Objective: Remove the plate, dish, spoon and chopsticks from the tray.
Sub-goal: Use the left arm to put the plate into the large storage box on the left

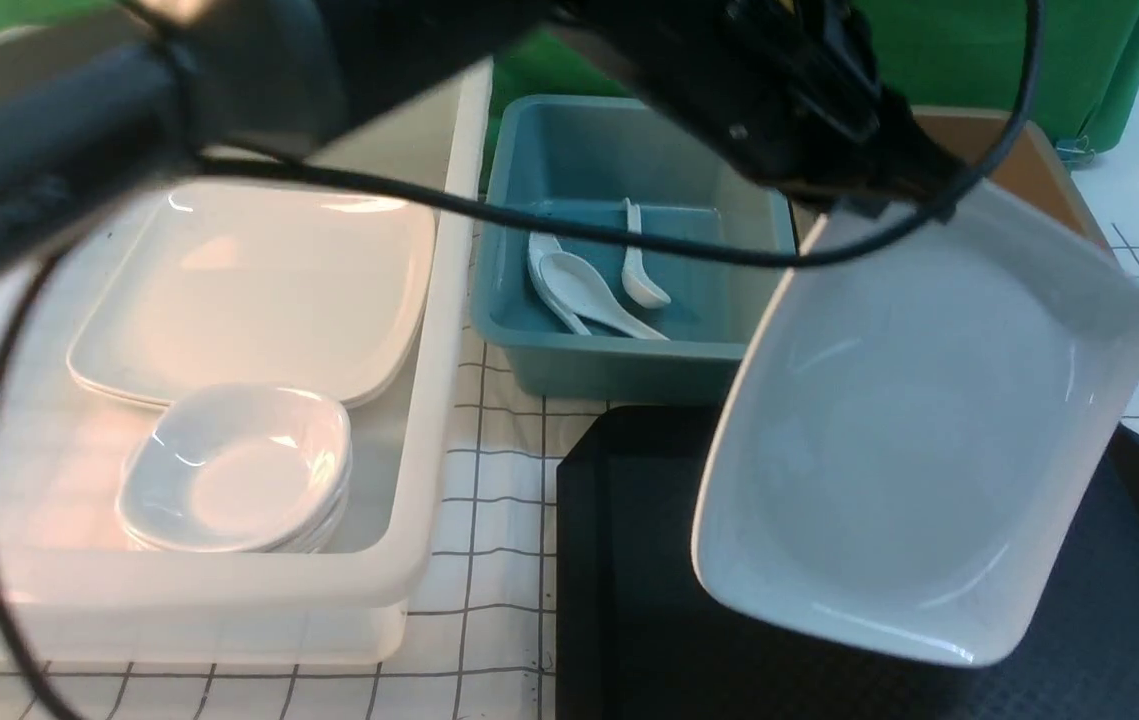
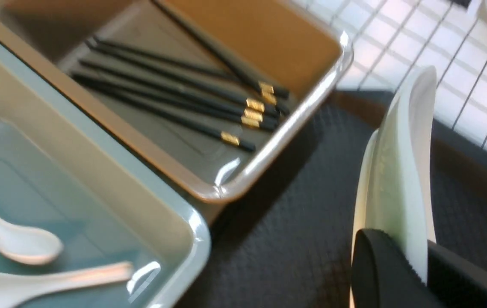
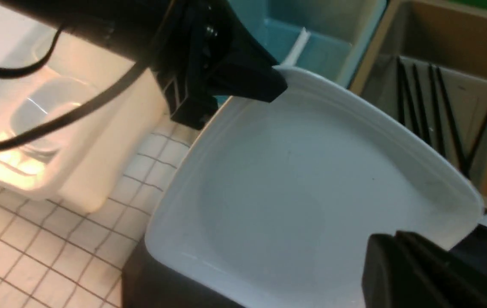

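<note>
Tray (image 1: pixel 629 620): big blk plastic rect., fine diamond texture, on gridded table (image 1: pixel 489 560).
Plate (image 1: pixel 919 430): glossy white ceramic, rounded-square, shallow rim; tilted steeply over tray.
Handling: prob. stiff, heavyish, slick glaze, chips if knocked; best pinched at rim, mid-edge.
L hand (image 1: pixel 854 200): clamped on plate's far rim.
R hand (image 3: pixel 440 273): clenched, nothing visibly held, just beside plate corner.
Chopsticks (image 2: pixel 209 102): thin blk, gold bands, in brown tub (image 2: pixel 269 38).
</note>
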`<state>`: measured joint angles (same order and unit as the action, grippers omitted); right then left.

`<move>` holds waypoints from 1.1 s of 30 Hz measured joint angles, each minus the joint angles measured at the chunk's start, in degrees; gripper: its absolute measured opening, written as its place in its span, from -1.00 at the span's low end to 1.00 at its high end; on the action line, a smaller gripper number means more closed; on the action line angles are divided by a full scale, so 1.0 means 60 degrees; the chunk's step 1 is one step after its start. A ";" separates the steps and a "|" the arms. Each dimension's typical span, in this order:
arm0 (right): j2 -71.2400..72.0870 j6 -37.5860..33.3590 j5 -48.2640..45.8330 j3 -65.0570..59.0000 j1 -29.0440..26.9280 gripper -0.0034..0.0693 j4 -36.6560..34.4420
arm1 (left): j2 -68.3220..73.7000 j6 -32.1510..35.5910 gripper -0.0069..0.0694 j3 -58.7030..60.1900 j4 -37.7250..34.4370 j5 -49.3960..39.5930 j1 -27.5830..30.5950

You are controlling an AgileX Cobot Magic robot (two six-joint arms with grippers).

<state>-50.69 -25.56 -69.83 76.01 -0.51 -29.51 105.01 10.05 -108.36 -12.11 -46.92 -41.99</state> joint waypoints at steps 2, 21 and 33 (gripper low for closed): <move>0.0000 -0.0253 0.0000 0.0070 0.0000 -0.88 -0.0608 | -0.0530 0.0000 -0.79 0.0008 -0.0038 -0.0011 0.0309; -0.2136 -0.0611 0.0107 0.1381 0.2487 -0.89 -0.1381 | -0.2829 0.0791 -0.78 0.1512 -0.3785 -0.0706 0.8422; -0.4685 0.0995 0.1137 0.2546 0.6474 -0.89 0.1790 | -0.3013 0.2948 -0.77 0.6006 -0.8099 0.1848 1.1474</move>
<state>-78.80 -19.59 -63.01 91.28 38.34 -18.77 86.93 27.74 -72.33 -60.70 -35.83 26.85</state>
